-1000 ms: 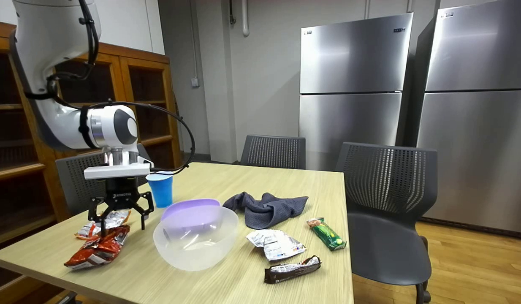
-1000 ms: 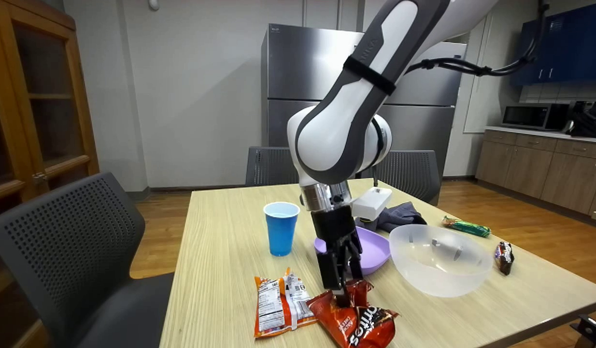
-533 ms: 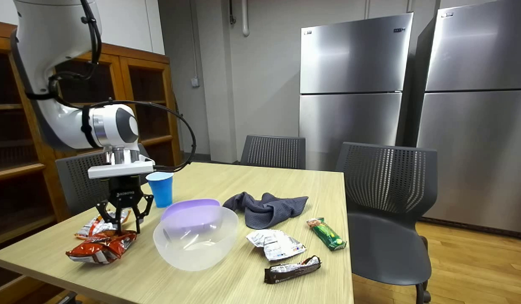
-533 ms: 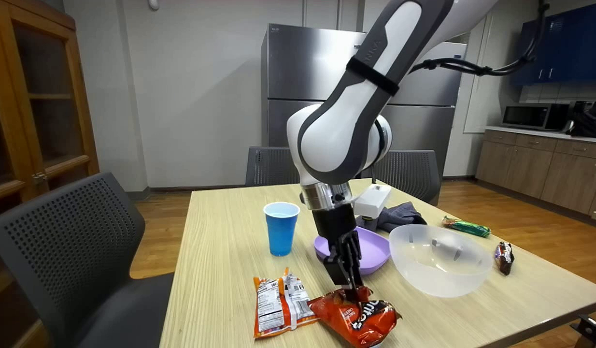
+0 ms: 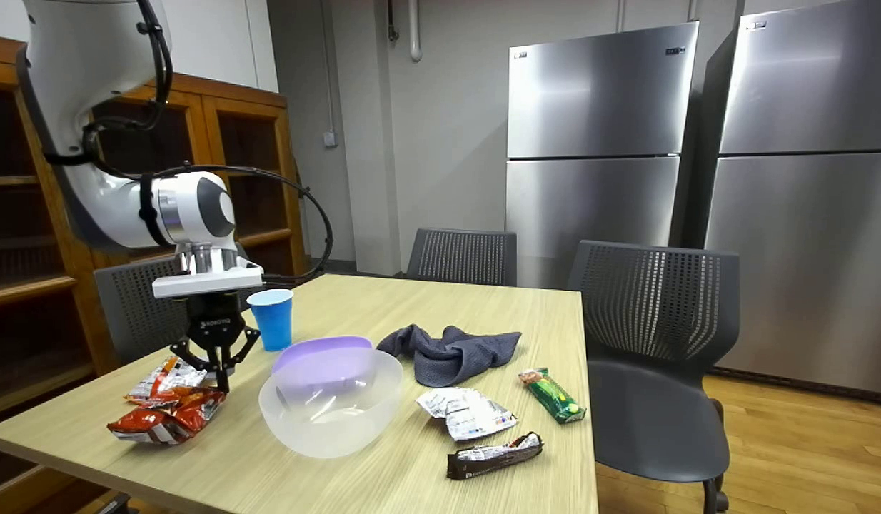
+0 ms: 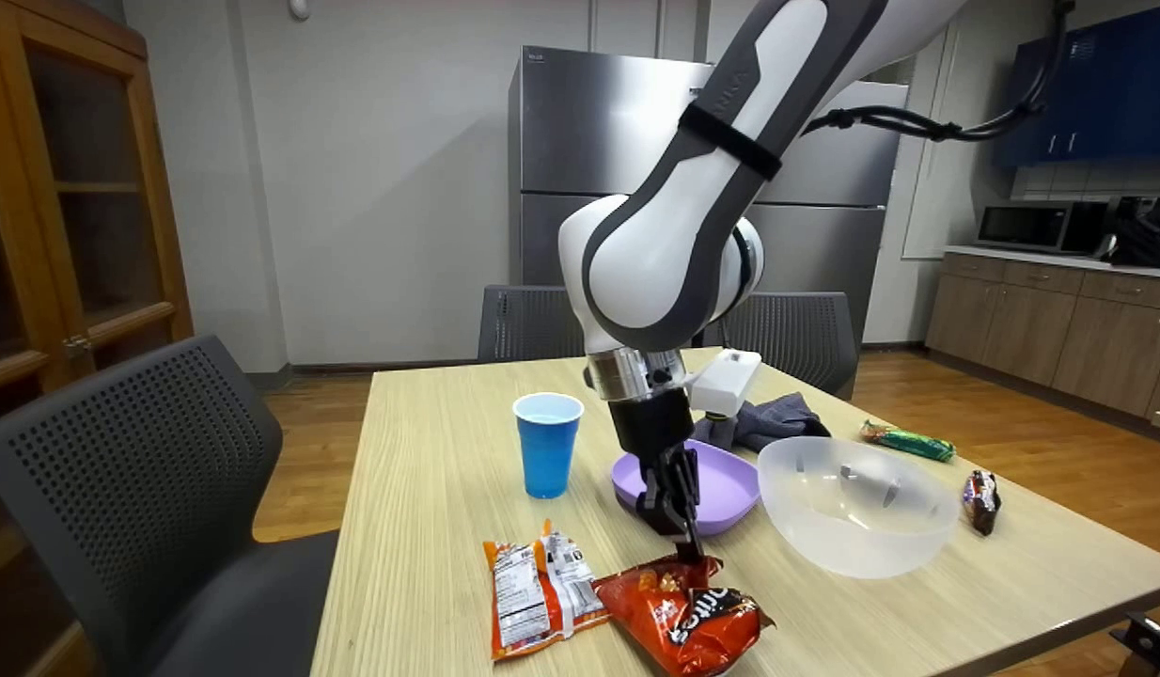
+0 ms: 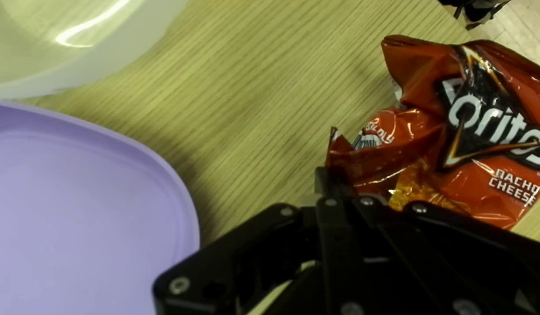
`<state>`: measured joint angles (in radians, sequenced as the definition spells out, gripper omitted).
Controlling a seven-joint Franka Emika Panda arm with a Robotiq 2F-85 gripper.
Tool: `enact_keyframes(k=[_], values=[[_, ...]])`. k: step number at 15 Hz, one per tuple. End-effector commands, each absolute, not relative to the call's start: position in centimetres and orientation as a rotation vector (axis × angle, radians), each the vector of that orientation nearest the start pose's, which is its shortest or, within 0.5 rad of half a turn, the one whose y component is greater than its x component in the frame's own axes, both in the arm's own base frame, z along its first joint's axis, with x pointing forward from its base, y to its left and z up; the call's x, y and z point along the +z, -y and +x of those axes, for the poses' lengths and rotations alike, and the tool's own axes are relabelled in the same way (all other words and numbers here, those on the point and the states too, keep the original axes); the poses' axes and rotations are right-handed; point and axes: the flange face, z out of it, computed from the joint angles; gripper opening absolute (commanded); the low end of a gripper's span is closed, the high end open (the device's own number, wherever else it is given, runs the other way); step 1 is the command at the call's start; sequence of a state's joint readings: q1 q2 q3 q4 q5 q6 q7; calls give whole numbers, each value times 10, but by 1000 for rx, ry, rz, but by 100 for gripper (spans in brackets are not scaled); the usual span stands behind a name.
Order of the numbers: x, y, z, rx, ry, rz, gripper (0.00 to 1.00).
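A crumpled red Doritos bag (image 7: pixel 493 127) lies on the table, its printed face up in the wrist view. At its edge nearest the purple dish, my gripper (image 7: pixel 329 181) has its fingers drawn together on a thin fold of film. Exterior views show the same contact: the gripper (image 5: pixel 220 382) points down at one end of the red bag (image 5: pixel 170 422), which still rests on the tabletop. Beside it is a silver-and-orange snack bag (image 6: pixel 542 594), lying flat and almost touching the red one. How much film sits between the fingertips is hard to see.
Close to the gripper stand a purple dish (image 7: pixel 77 227), a translucent bowl (image 5: pixel 333 421) and a blue cup (image 6: pixel 547 451). Farther along lie a dark cloth (image 5: pixel 455 357), a silver wrapper (image 5: pixel 469 414), a brown wrapper (image 5: pixel 494 458) and a green packet (image 5: pixel 553 396). Chairs border the table.
The fingers have gone from wide apart to together at the red bag's edge. My gripper has edged toward the translucent bowl; both bags have shifted slightly.
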<state>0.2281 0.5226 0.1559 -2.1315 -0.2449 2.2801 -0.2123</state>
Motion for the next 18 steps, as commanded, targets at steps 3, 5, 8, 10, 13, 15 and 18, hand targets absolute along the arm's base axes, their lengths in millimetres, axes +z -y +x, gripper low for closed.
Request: enact_keyframes(k=[3,5,8,10,13,15,18], values=[[164,-190,488,554,1280,-2942,0],[186,-186,486,524,1349,-2922,0],[226,-180,483,444,1480,-2870,0],[252,-175,478,385,1567,-2838,0],[285,-169,471,309,1671,-2798,0],[302,-165,465,275,1721,-2774,0],[324,-155,458,225,1763,-2766,0]])
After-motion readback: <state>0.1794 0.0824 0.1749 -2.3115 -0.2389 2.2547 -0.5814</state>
